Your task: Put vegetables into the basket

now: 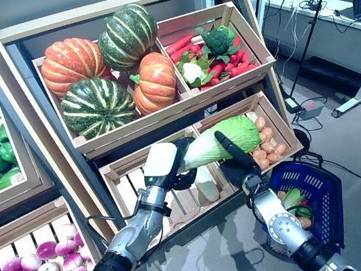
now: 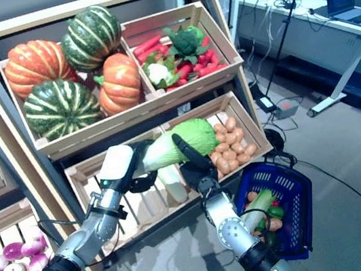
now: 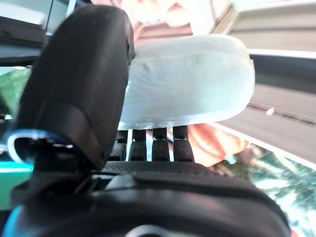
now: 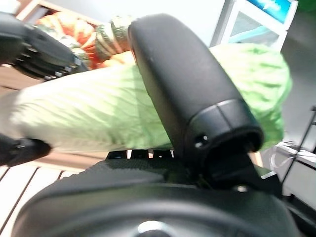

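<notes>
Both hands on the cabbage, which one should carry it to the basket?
Right. The right hand is open around the cabbage's leafy end, and the blue basket sits on that side. The left hand holds the white stem end, farther away.

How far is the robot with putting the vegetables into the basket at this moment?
Partly done. The blue basket already holds a few vegetables. In hand now: a napa cabbage, gripped by the left hand at its white stem end, with the right hand open around its green leafy part, in front of the lower crates. Left to do: carry the cabbage over to the basket and release it.
</notes>
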